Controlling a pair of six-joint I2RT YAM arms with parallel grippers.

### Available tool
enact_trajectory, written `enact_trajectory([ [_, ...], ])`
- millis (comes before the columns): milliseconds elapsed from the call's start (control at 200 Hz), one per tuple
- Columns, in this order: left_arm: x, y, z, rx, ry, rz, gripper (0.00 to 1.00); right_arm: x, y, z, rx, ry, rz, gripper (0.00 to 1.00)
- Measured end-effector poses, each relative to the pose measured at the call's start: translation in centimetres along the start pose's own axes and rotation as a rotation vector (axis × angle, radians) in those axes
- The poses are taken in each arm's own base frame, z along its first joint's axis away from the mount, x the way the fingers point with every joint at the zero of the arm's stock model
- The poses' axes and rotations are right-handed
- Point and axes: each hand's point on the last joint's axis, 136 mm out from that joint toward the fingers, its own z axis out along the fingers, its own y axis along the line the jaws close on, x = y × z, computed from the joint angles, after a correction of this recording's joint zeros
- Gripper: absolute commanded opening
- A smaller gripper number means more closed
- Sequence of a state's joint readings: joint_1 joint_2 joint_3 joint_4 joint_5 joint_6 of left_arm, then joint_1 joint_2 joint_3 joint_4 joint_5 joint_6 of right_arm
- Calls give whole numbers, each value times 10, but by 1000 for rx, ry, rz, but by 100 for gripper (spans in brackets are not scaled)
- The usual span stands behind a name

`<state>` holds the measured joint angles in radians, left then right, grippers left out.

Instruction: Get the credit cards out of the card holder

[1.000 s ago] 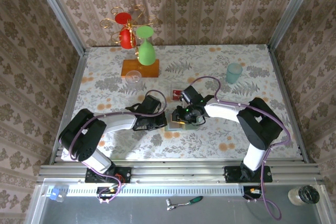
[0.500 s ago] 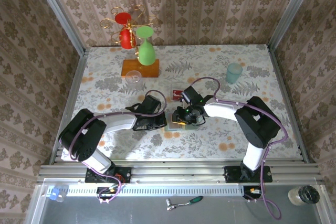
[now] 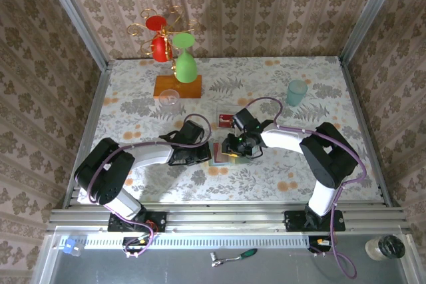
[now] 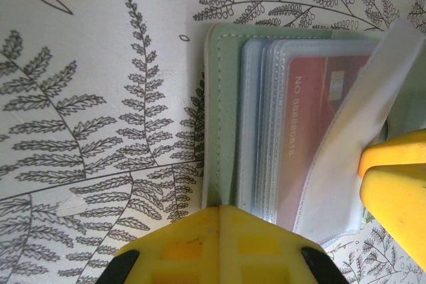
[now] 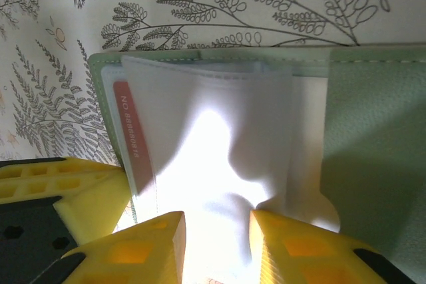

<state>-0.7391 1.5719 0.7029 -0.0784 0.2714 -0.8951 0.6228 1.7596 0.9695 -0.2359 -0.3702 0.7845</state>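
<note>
The sage-green card holder [image 3: 221, 160] lies open on the table between my two grippers. In the left wrist view its cover [image 4: 223, 98] carries a stack of clear sleeves, and a red credit card [image 4: 313, 118] sits in one of them. My left gripper [image 4: 221, 209] is shut, its tips pressed on the holder's near edge. My right gripper [image 5: 216, 221] is partly open around a clear sleeve [image 5: 219, 144], which bulges up between its fingers. The red card's edge [image 5: 126, 131] shows beside that sleeve. Another red card [image 3: 225, 120] lies on the table behind the holder.
A teal cup [image 3: 297, 91] stands at the back right. A wooden stand [image 3: 177, 86] with red and green glasses is at the back left, with a clear glass [image 3: 171, 98] beside it. Patterned walls close in the table on three sides.
My right gripper has shifted slightly to the right. The left arm has stayed still on the holder.
</note>
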Motion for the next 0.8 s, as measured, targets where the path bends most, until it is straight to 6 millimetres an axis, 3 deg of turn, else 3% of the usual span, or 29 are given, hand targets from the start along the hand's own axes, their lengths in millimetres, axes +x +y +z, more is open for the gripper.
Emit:
enact_trajectory([
  [370,-5,-6,-6,12,-25,9,1,1,-5,0,5,1,7,24],
  [800,-20,-39,-20,140,-80,18,22,4,-13,0,1,-3,15,20],
])
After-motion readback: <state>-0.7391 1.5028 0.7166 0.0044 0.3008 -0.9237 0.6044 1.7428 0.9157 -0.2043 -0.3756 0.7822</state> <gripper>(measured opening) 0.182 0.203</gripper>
